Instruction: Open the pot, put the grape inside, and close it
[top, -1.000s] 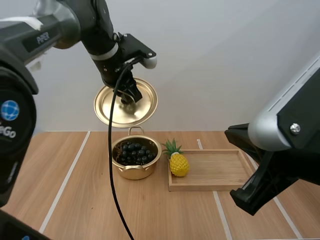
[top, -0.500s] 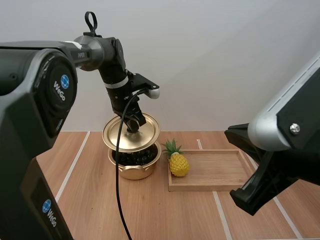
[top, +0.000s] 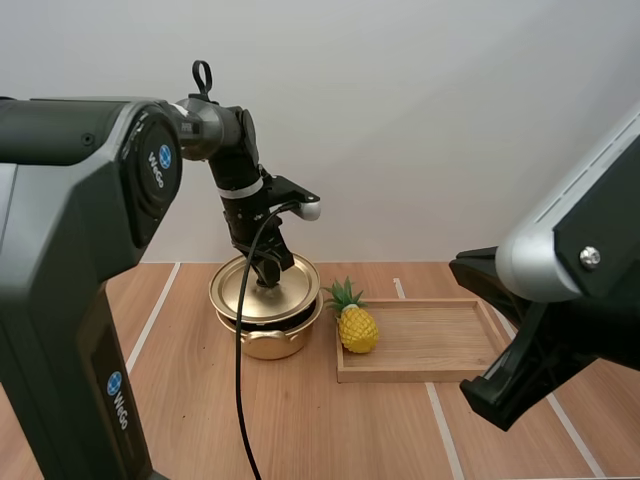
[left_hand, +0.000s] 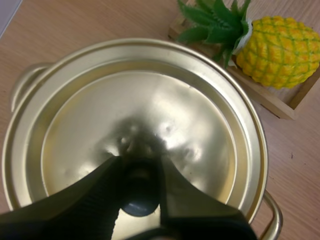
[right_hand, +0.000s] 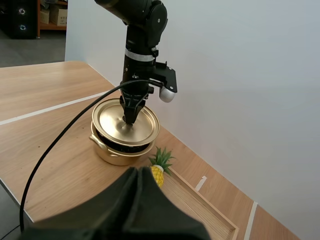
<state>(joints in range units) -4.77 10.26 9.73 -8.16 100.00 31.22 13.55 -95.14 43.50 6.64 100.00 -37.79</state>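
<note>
Currently the left claw (left_hand: 140, 167) is pinching the dark knob (left_hand: 140, 195) at the centre of the gold lid (left_hand: 150, 107), one black finger pressing on each side of it. In the high view this claw is pointing straight down at the middle left of the frame, with its arm reaching in from the upper left.

The lid is hanging over the pot (top: 268, 340), centred on its mouth. In the right wrist view it is sitting slightly above the rim rather than flush. Dark grapes (right_hand: 123, 145) are showing in that gap, lying inside the pot. The pot is standing on the wooden worktop (top: 180, 400), and its loop handles are sticking out beyond the lid's edge.

Just right of the pot, a yellow pineapple (top: 357, 328) with green leaves is resting at the left end of a wooden tray (top: 430, 372). Its leaves are reaching toward the pot without touching it.

The right claw (right_hand: 138, 175) is hovering well back from the pot, its two fingers pressed together into one dark wedge. It is aiming toward the pineapple and the pot beyond. In the high view the right arm (top: 560, 300) is occupying the lower right of the frame, well apart from the pot and in front of the tray's right end.
</note>
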